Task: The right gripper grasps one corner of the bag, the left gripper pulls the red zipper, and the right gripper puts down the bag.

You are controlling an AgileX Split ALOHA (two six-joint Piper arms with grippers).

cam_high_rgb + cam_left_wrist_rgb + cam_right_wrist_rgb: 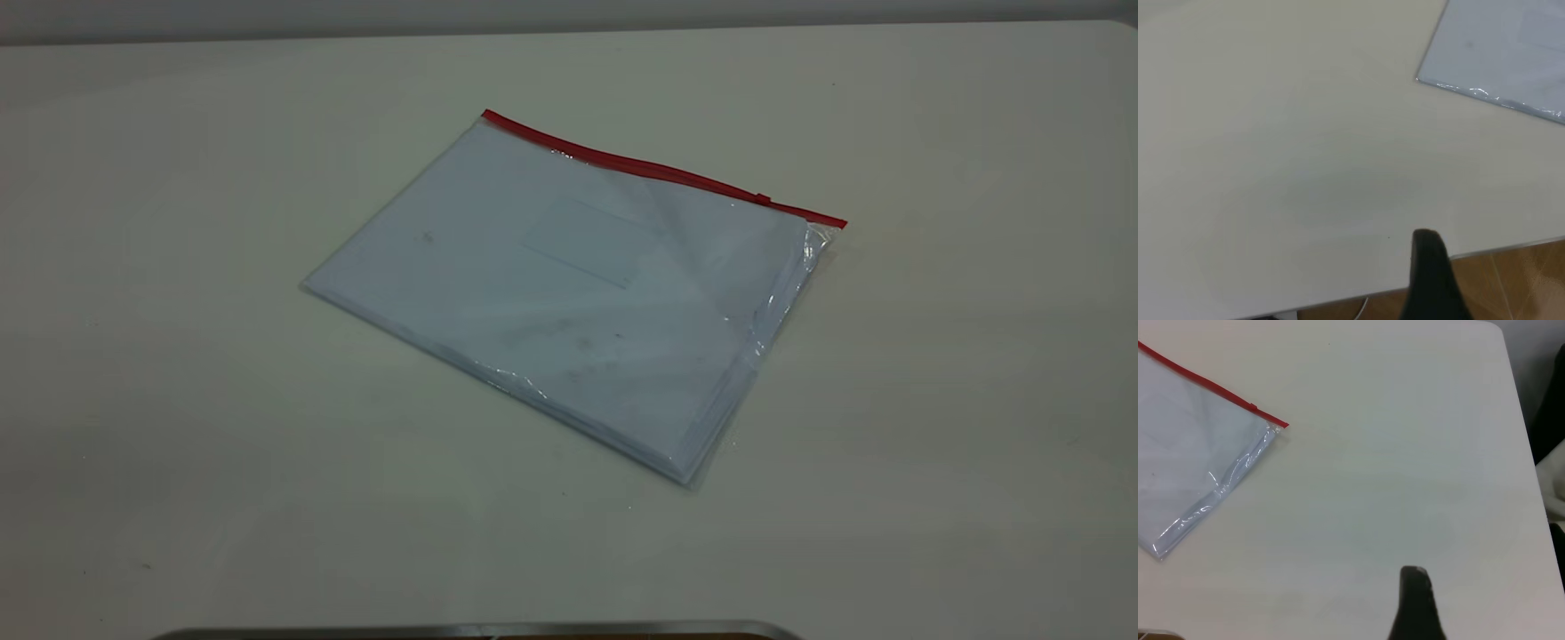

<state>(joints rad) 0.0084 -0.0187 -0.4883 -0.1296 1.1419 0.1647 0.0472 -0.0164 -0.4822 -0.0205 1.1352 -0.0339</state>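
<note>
The table [178, 400] is a wide pale surface that fills nearly the whole exterior view, with a strip of metal edge at the near side. On it, a little right of the middle, the bag [569, 293] lies flat, a large clear pouch with pale bluish-white sheets inside, turned at an angle so that one corner points toward the near side. A faint rectangular patch [582, 240] shows on its upper face. The red zipper [658, 169] runs along the bag's far long edge from corner to corner, and its small slider tab [762, 198] sits close to the right-hand end of that strip. Neither arm appears in the exterior view. In the left wrist view the left gripper [1431, 280] shows only as one dark blunt tip above the table's edge, well apart from the nearest corner of the bag; I cannot tell whether it is spread or closed. In the right wrist view the right gripper [1417, 607] shows likewise as a single dark tip over bare table, well apart from the bag's zipper-end corner, and its state cannot be told either.
</note>
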